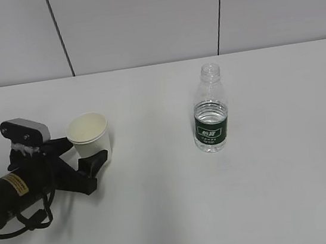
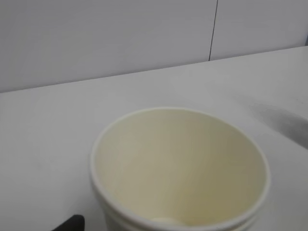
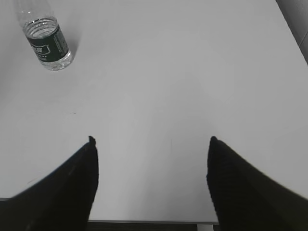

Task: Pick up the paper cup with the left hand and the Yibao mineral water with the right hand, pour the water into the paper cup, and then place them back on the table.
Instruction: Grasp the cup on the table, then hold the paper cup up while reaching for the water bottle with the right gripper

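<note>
Two arms served one wide white table (image 1: pixel 181 216), which filled the exterior view below a panelled grey wall (image 1: pixel 137 17). The left hand (image 1: pixel 85 155) entered from eight o'clock, yellow sticker on its tube, grey camera above the wrist. Its jaws stood wide, one finger on either side of the paper cup (image 1: pixel 90 137); whether the pads touched the cup wall could not be told, and the cup appeared to rest on the table, not yet lifted. In the left wrist view the paper cup's cream interior (image 2: pixel 183 168) sat close under the lens at six o'clock, seemingly dry and empty.

The Yibao mineral water (image 1: pixel 210 111) stood upright and capless at about three o'clock from the cup, well apart from it, with water (image 1: pixel 210 108) up to about the top of the green label. The right hand (image 3: pixel 151 163) did not appear in the exterior view; its own camera showed both fingers spread wide over bare table, holding nothing, with the bottle (image 3: pixel 46 41) far off at eleven o'clock.

Judged step: the first pick, cup straddled but not gripped. The next move called for the left jaws to close gently, since thin paper crushes easily, and for the right hand to travel toward eleven o'clock and take the bottle below its neck before any pouring.
</note>
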Robot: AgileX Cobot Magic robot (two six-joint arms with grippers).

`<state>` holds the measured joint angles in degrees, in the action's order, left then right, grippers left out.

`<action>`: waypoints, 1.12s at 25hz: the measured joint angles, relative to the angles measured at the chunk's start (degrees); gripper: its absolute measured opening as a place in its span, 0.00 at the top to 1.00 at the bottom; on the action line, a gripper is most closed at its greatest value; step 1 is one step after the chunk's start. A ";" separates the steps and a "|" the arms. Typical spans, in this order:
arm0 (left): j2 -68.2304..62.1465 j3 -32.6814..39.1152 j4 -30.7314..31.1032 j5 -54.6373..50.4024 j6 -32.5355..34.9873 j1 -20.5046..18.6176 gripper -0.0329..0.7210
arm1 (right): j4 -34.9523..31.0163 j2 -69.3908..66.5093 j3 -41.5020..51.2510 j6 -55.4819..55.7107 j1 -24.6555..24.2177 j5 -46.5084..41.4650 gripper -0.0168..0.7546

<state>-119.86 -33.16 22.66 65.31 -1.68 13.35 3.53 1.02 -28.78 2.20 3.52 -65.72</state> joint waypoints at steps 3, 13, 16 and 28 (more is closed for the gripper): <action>0.00 -1.54 0.65 0.07 0.00 0.00 0.21 | 0.00 0.00 0.00 0.00 0.00 0.00 0.27; 0.00 -3.75 2.27 0.07 0.00 0.00 0.21 | 0.00 0.00 0.00 0.00 0.00 0.00 0.27; 0.00 -3.80 2.27 -0.01 0.00 0.00 0.21 | 0.00 0.00 0.00 0.00 0.00 0.00 0.27; -2.06 -3.82 2.37 -0.01 0.00 0.00 0.21 | 0.00 0.00 0.00 0.00 0.00 0.00 0.27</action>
<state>-121.92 -36.97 25.03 65.30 -1.68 13.35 3.53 1.02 -28.78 2.20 3.52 -65.72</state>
